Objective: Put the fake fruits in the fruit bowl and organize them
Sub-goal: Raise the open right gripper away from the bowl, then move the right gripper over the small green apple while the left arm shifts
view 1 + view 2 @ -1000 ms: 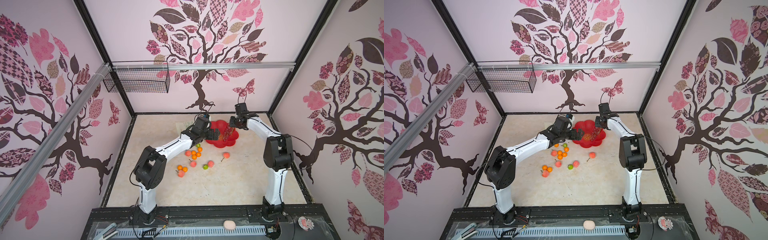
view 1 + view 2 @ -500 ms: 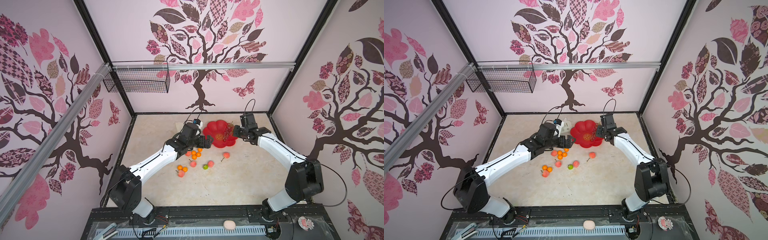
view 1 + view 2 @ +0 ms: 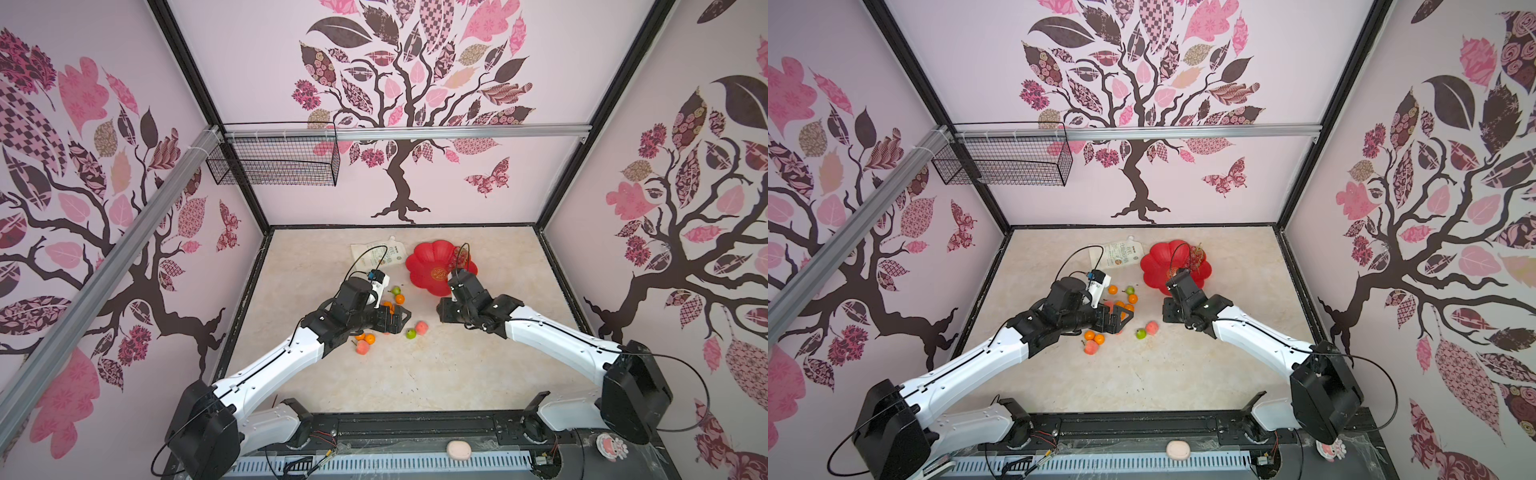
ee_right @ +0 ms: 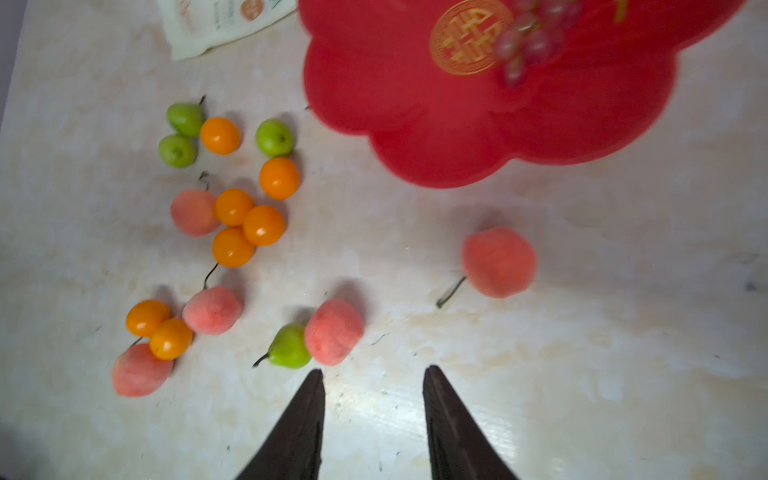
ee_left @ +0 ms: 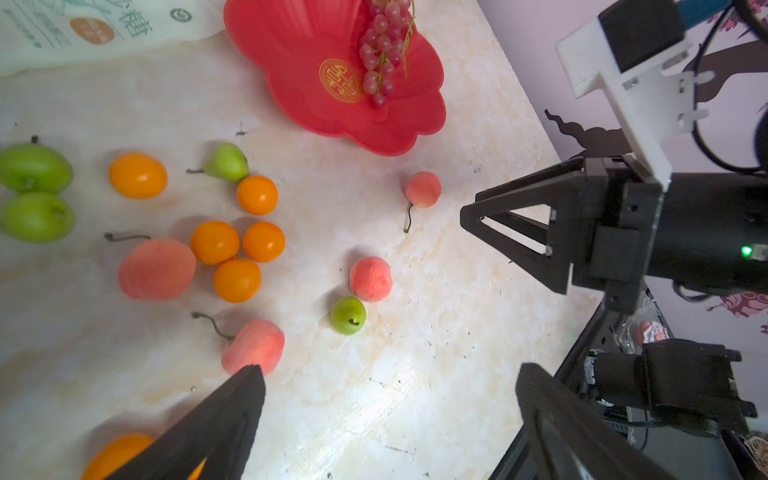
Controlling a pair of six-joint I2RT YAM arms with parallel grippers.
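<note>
1. Right claw (image 4: pixel 372 370) first: its two fingers stand apart with only bare table (image 4: pixel 582 395) between them, so it grips nothing. It hangs above the tabletop, right of most of the fake fruits (image 3: pixel 422 327) in both top views.
2. Left claw (image 5: pixel 388 372) is spread wider and is just as empty. One fingertip (image 5: pixel 245 386) overlaps a stemmed peach (image 5: pixel 253 347) in my left wrist view; whether they touch I cannot tell from that angle.
3. Closest beyond my right fingers, a green pear (image 4: pixel 289 347) lies against a pink peach (image 4: pixel 334 332), the two touching.
4. A lone peach (image 4: pixel 498 262) with a thin stem lies by itself between that pair and the fruit bowl (image 4: pixel 415 137), touching neither.
5. Deeper into the scatter, a tangerine pair (image 4: pixel 170 338) sits pressed together, and past it a tangerine trio (image 4: pixel 264 225) huddles against another peach.
6. Beyond those, green apples (image 4: pixel 274 137) and a second pear mix with two more tangerines, all on the table.
7. Farther off, the fruit bowl sits on the far part of the table and holds the grape bunch (image 5: pixel 380 45), which lies beside the gold emblem (image 5: pixel 340 81). My right wrist view shows the grapes only as a blur.
8. Farthest, a white pouch (image 3: pixel 374 255) lies flat just beside the bowl.
</note>
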